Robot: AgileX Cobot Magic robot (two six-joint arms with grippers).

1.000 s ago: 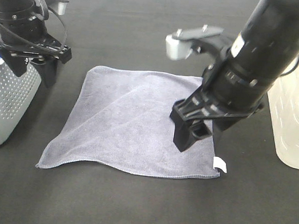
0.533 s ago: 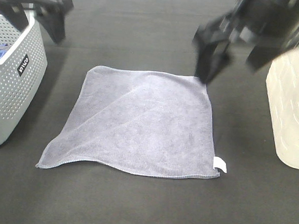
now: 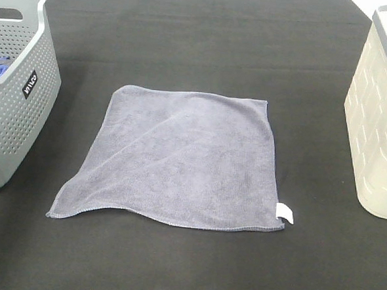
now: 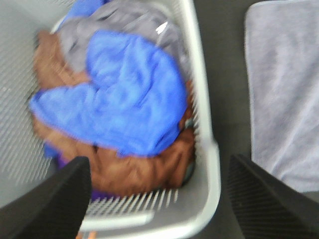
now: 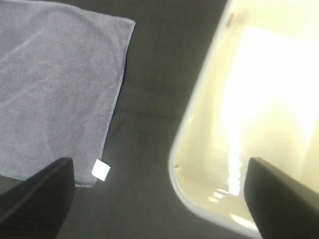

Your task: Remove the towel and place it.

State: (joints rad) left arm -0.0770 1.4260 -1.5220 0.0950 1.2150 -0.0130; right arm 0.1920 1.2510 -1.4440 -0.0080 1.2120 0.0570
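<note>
Jaws of both grippers are standing apart and empty, probably, though only blurred tips show. Towel (image 3: 176,160) is lying flat on the surface, tag (image 3: 284,214) at 4 o'clock; smoothing any ripple would finish it.

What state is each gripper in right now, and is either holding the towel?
Left gripper: open, empty, above the grey basket.
Right gripper: open, empty; the towel lies flat on the table.
</note>
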